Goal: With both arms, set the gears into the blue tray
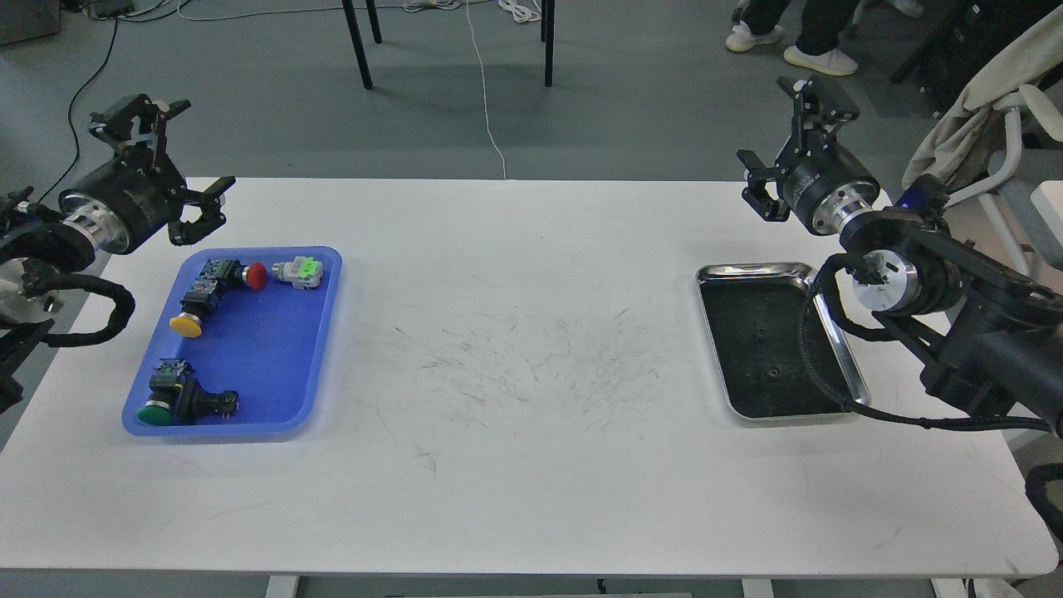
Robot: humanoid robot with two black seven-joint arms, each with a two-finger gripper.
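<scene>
Two gears (759, 335) (774, 371) are lying in the silver tray (839, 349); four push-buttons (232, 273) are sitting in the blue tray (320, 332) on the scuffed white table (531, 465); the left gripper (187, 149) and right gripper (776, 137) are both hanging wide open, empty.

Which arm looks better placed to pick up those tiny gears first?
The right one. Both gears lie in the silver tray on the table's right side, just below the open right gripper. The left gripper hovers by the blue tray, far across the table.

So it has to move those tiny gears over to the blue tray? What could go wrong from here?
The gears are tiny and black on the silver tray's black liner, so a gripper may miss or drop one. They lie far from the blue tray, probably needing a handover from the right gripper to the left gripper. The push-buttons leave much of the blue tray free.
</scene>
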